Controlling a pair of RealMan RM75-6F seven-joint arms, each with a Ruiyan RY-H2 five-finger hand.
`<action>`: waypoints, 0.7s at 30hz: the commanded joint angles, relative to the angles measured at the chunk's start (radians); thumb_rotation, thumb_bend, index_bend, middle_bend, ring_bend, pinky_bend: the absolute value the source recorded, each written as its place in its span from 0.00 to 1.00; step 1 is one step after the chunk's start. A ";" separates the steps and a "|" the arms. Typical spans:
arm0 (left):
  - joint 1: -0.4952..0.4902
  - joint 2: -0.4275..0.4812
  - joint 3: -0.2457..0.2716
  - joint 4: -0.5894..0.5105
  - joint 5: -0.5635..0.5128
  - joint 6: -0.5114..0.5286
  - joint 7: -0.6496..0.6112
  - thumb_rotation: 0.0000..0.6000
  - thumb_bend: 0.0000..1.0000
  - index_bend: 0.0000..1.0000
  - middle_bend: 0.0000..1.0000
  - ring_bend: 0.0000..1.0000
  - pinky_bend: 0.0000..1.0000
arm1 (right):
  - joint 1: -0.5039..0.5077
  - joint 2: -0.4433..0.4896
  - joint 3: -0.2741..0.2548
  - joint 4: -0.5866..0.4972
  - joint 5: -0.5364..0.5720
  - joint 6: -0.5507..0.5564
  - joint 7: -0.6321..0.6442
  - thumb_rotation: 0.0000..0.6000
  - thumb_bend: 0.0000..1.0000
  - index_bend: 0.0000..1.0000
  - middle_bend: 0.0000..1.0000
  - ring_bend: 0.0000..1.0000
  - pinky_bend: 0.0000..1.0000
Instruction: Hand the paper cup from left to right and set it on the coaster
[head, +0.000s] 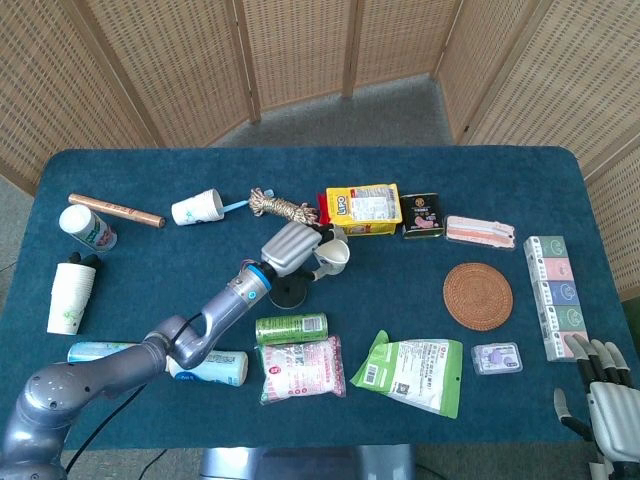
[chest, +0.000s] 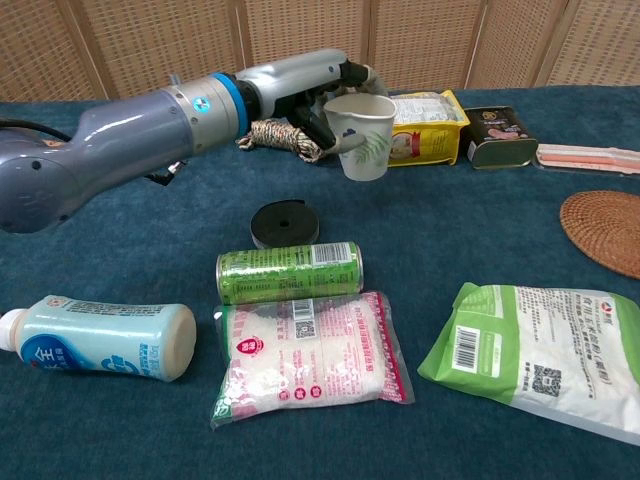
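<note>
My left hand (head: 291, 246) (chest: 312, 92) grips a white paper cup (head: 333, 254) (chest: 364, 137) with a green leaf print, upright and lifted above the table's middle, in front of the yellow snack bag. The round woven coaster (head: 478, 294) (chest: 604, 230) lies bare on the blue cloth well to the cup's right. My right hand (head: 609, 397) shows only at the bottom right corner of the head view, fingers apart and holding nothing, far from the cup.
Under the cup's path lie a black tape roll (head: 287, 293), a green can (head: 291, 328), a pink-edged packet (head: 300, 368) and a green pouch (head: 412, 372). A yellow snack bag (head: 362, 209), rope (head: 282, 207), tin (head: 423, 215) and another tipped cup (head: 197, 208) sit behind.
</note>
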 joint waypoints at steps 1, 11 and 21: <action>-0.060 -0.065 0.014 0.089 0.021 -0.027 -0.041 0.91 0.48 0.29 0.27 0.37 0.47 | -0.006 -0.004 -0.001 0.006 -0.001 0.004 0.008 0.91 0.54 0.00 0.00 0.00 0.02; -0.156 -0.207 0.061 0.308 0.051 -0.059 -0.129 0.92 0.48 0.29 0.26 0.36 0.44 | -0.024 -0.016 0.003 0.045 0.025 0.004 0.046 0.90 0.54 0.00 0.00 0.00 0.02; -0.199 -0.303 0.118 0.455 0.078 -0.067 -0.163 0.92 0.48 0.15 0.20 0.26 0.38 | -0.027 -0.029 0.013 0.072 0.036 -0.007 0.083 0.92 0.54 0.00 0.00 0.00 0.02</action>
